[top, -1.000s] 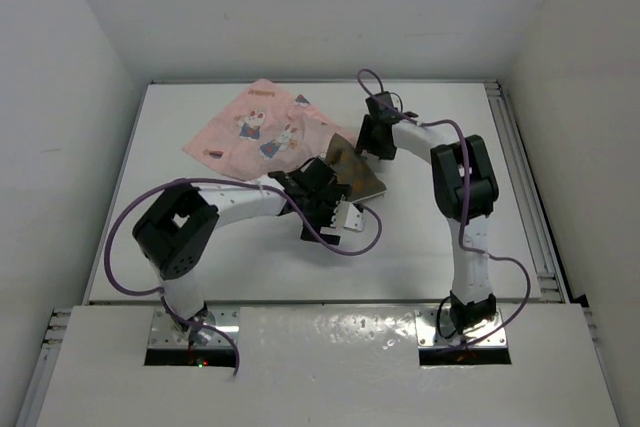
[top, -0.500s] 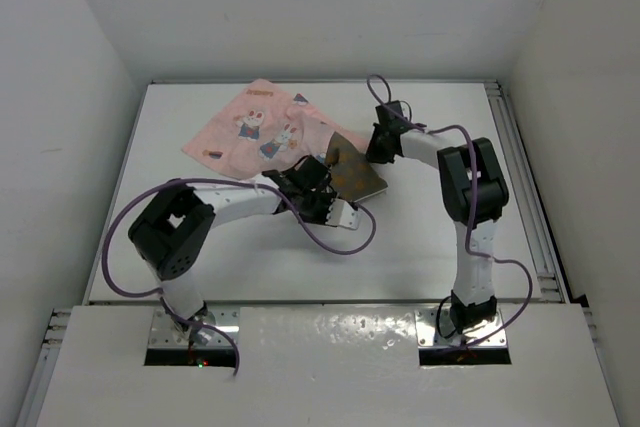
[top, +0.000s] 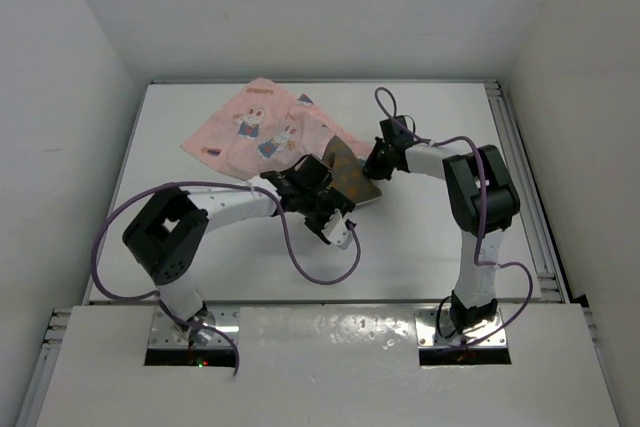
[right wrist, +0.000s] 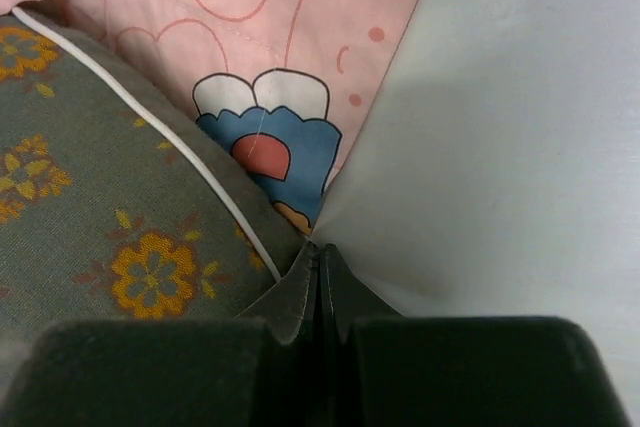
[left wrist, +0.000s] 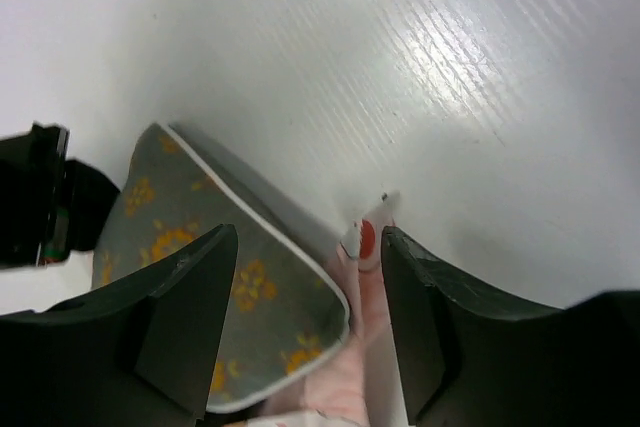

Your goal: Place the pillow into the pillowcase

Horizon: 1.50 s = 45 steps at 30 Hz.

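The pillow [top: 352, 173] sits at 4 o'clock of the pillowcase [top: 262, 127]. The right gripper [right wrist: 318, 257] has its jaws pinching the pillow's corner. The left gripper [left wrist: 308, 239] has its jaws wide apart.

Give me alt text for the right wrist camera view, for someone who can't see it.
The right tool, fully closed, meets the corner of the olive pillow, which has orange flowers and pale piping. The pink pillowcase shows past the pillow's edge, on a white table.
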Each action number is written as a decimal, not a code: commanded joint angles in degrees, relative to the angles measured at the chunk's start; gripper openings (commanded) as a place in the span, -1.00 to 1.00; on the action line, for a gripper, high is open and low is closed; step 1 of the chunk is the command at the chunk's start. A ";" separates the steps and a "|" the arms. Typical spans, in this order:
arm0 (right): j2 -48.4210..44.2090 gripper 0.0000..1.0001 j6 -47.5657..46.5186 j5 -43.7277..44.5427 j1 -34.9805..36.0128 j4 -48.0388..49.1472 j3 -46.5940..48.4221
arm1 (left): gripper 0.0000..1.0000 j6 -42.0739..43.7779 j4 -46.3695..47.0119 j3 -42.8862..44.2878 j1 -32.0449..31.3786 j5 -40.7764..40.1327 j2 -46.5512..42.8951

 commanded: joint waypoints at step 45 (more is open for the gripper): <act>5.18 0.25 5.99 4.13 -2.27 -2.38 4.56 | -1.00 -4.19 -19.90 2.90 7.34 2.69 -16.75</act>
